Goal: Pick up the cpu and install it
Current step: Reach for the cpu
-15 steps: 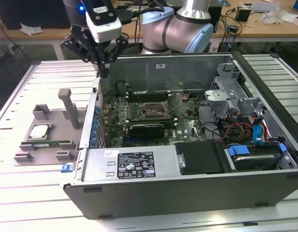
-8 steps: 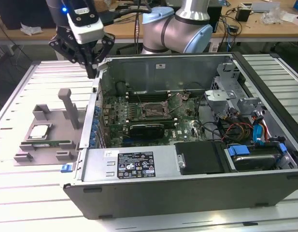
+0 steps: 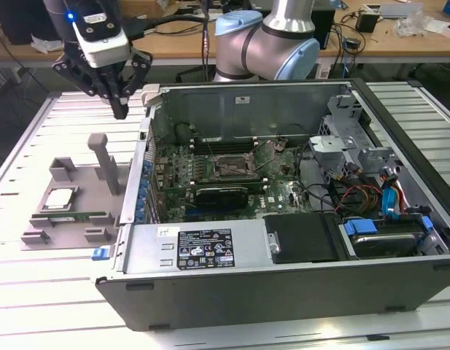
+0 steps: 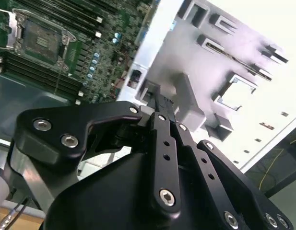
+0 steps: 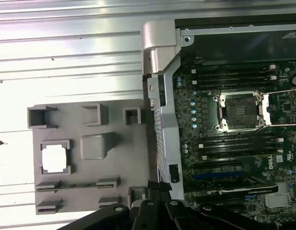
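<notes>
Nearest, the open computer case [image 3: 283, 248] stands on the bench [image 3: 35, 292]. Beside it the cpu [image 3: 59, 198] lies in a recess of the grey tray [image 3: 90, 195], well below the hand [image 3: 122, 111] and off to its side away from the case. Its fingers are pressed together, gripping nothing.

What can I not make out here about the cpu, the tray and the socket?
cpu: top washed white by glare in the first wrist view; no corner mark shows.
Tray: part hidden behind the claw in the second wrist view.
Socket: contacts too small in the exterior view.
</notes>
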`<state>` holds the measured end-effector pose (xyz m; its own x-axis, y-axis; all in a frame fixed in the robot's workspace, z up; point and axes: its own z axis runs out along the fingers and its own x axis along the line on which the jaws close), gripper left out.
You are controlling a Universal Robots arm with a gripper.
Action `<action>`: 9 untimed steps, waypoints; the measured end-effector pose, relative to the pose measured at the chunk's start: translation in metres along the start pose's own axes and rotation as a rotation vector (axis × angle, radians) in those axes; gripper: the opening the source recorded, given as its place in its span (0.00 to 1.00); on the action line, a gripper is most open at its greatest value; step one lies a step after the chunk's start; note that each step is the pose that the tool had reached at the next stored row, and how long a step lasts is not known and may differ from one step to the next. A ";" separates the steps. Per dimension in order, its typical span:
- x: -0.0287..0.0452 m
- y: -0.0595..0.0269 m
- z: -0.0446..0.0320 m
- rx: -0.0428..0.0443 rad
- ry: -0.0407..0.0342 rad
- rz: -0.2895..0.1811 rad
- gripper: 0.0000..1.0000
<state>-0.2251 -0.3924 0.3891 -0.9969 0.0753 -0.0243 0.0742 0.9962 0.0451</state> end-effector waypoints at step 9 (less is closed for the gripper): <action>0.0408 -0.0006 0.0016 0.0000 -0.0003 0.000 0.11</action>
<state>-0.2658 -0.3898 0.3866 -0.9969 0.0753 -0.0247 0.0742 0.9962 0.0452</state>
